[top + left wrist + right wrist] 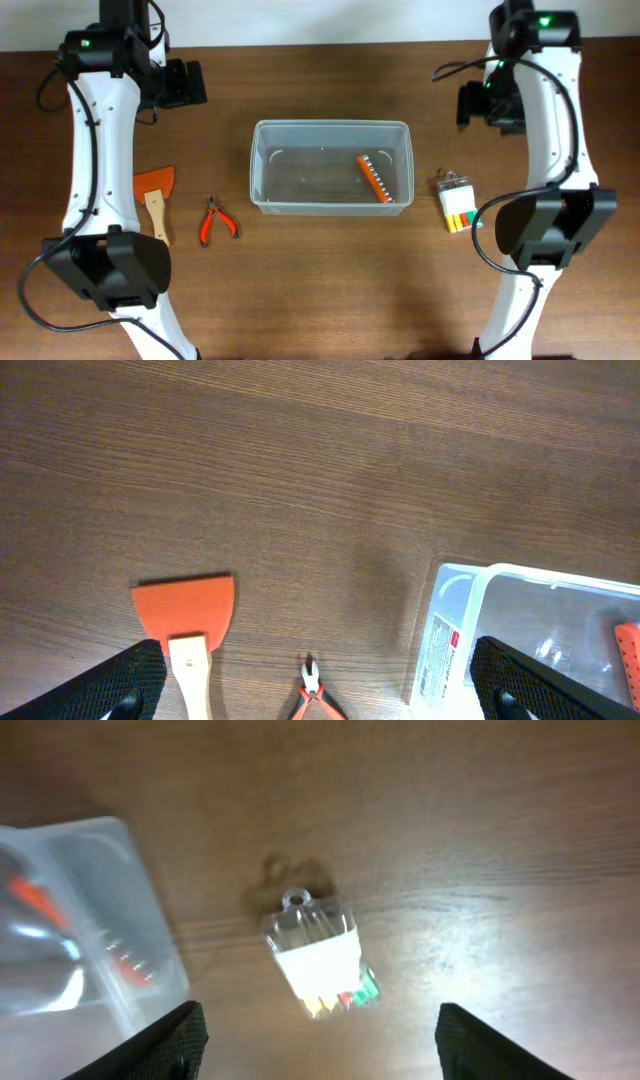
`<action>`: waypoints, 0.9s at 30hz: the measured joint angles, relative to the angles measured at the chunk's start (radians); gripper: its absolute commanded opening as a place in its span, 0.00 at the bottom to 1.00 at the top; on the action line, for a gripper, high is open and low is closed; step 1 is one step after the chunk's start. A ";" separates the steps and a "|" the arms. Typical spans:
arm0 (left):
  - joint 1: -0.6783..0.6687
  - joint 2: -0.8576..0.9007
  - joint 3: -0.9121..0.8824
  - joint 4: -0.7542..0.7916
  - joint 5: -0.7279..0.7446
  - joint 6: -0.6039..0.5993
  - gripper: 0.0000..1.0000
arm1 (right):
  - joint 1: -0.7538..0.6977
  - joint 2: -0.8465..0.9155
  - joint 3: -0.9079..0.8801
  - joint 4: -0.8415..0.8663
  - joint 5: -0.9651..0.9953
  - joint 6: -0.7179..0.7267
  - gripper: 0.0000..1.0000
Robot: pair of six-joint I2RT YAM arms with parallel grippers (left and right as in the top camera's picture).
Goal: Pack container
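Observation:
The clear plastic container (262,170) sits mid-table with an orange toothed tool (374,177) lying inside at its right. Its corner shows in the left wrist view (450,640) and in the right wrist view (130,920). An orange scraper with a wooden handle (154,195) (186,622) and red-handled pliers (214,220) (314,695) lie left of the container. A small clear packet with coloured pieces (455,203) (318,955) lies to its right. My left gripper (320,695) is open and empty above the scraper and pliers. My right gripper (320,1050) is open and empty above the packet.
Both arms rise from bases at the near table edge, the left base (105,265) and the right base (545,225). The table is brown wood; a white wall edge runs along the far side.

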 measured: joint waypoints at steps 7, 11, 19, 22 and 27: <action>0.000 0.000 0.000 0.000 0.000 0.000 0.99 | -0.006 0.000 -0.188 0.117 -0.006 0.032 0.78; 0.000 0.000 0.000 0.000 0.000 0.000 0.99 | -0.021 0.000 -0.258 0.166 -0.021 0.055 0.78; 0.000 0.000 0.000 0.000 0.000 0.000 0.99 | -0.075 0.000 -0.393 0.248 -0.069 0.098 0.78; 0.000 0.000 0.000 0.000 0.000 0.000 0.99 | -0.087 0.000 -0.445 0.286 -0.101 0.107 0.79; 0.000 0.000 0.000 0.000 0.000 0.000 0.99 | -0.089 0.000 -0.518 0.333 -0.156 0.109 0.79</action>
